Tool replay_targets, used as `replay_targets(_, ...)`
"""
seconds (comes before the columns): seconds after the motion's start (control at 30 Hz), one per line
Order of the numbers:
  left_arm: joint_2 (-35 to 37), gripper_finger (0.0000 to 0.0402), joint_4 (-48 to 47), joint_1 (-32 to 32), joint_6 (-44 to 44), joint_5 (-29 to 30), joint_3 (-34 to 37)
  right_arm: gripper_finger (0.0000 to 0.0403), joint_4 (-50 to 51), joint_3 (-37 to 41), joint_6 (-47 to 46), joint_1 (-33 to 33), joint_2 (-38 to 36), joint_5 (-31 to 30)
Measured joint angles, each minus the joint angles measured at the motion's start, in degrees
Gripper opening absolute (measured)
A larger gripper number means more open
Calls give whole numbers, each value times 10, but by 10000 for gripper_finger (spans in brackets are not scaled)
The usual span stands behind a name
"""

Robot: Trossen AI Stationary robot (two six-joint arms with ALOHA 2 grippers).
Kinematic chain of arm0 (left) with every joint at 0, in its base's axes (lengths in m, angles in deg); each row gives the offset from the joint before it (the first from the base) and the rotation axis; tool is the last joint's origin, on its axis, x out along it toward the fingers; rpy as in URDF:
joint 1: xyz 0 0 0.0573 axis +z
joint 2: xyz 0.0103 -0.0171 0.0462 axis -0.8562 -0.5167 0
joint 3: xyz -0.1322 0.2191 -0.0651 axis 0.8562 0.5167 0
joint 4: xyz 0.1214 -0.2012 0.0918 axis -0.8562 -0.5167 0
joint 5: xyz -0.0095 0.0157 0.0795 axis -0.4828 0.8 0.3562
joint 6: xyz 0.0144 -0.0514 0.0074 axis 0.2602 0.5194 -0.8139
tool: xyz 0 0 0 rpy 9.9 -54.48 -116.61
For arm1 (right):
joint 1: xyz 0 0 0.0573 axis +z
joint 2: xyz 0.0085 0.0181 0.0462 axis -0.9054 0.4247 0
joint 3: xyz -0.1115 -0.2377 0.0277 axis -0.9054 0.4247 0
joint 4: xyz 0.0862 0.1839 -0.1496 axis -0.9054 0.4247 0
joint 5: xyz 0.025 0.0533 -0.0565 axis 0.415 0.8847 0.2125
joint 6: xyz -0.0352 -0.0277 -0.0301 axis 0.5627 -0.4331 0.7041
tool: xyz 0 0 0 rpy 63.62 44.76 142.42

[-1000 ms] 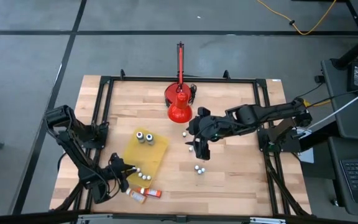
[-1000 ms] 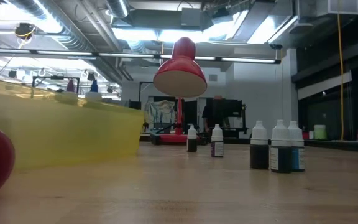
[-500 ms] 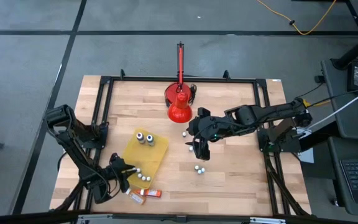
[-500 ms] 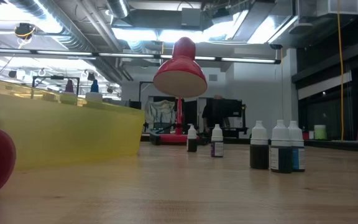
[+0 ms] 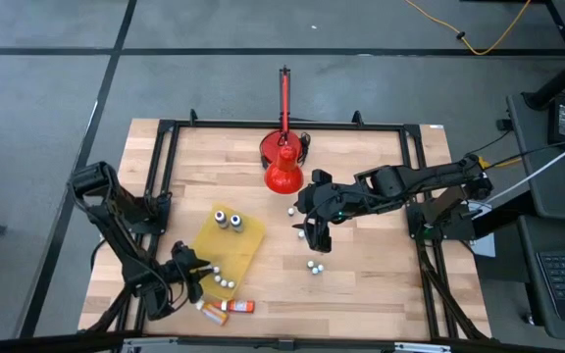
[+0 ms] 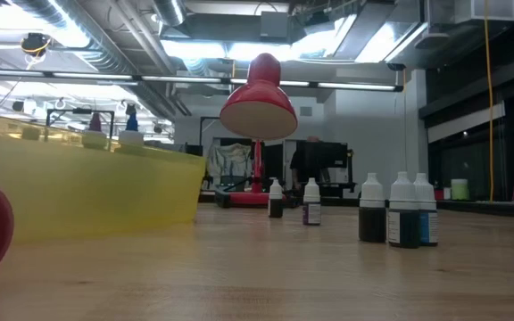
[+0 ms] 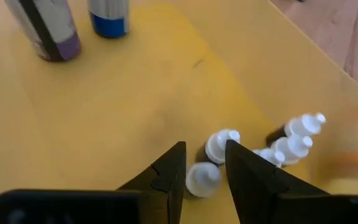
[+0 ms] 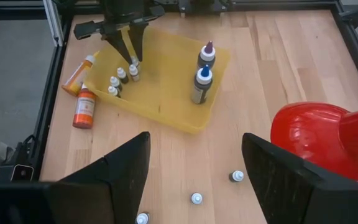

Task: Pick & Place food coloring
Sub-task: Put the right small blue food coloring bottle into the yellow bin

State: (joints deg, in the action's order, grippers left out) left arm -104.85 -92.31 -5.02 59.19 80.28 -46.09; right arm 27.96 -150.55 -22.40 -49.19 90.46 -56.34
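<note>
The food coloring is spread about. Several small white-capped bottles (image 7: 294, 140) lie in the near corner of a yellow tray (image 5: 238, 245). Two taller bottles (image 8: 202, 84) stand at the tray's far end. Two orange bottles (image 5: 233, 306) lie on the table beside the tray. Loose small bottles (image 5: 315, 266) stand mid-table. My left gripper (image 7: 205, 158) is open and slants down into the tray, with the small bottle caps just beyond its fingertips. My right gripper (image 5: 317, 238) hangs open above mid-table with nothing between its fingers. My left gripper's fingers come slanting down from the near left, one on either side of a small bottle's white cap (image 7: 202, 177). A second cap (image 7: 219, 145) lies right by one fingertip (image 7: 236, 155). Whether either finger touches a cap I cannot tell.
A red cone-shaped lamp (image 5: 283, 175) on an upright red rod stands at the far middle of the table. A black frame (image 5: 170, 132) borders the wooden tabletop. Bare wood lies between the tray and the loose bottles.
The yellow tray has shifted a little toward the table's near edge. In the low view the tall bottles' tips now stand higher over its wall.
</note>
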Motion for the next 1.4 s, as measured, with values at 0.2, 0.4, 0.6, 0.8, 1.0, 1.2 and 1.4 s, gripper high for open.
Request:
replay_targets(0.2, 64, 130, -47, 16, -19, -13, 0, 255, -5, 0, -14, 0, 0, -1)
replay_targets(0.4, 157, 170, -61, 38, -107, 10, 0, 255, 13, 0, -35, 8, 0, -40)
replay_targets(0.6, 262, 214, -61, 76, -210, 20, -1, 255, 86, 5, -73, 33, -5, -94)
replay_targets(0.8, 343, 235, -41, 117, -308, 16, -1, 255, 97, 144, -138, 74, -73, -233)
replay_targets(1.0, 392, 232, 30, 155, -412, -14, -1, 255, -23, 366, -199, 109, -177, -219)
replay_targets(1.2, 404, 231, 152, 201, -538, -17, -1, 255, -292, 583, -179, 147, -244, -172)
replay_targets(1.4, 403, 230, 281, 249, -652, -17, -2, 255, -522, 743, -133, 167, -240, -103)
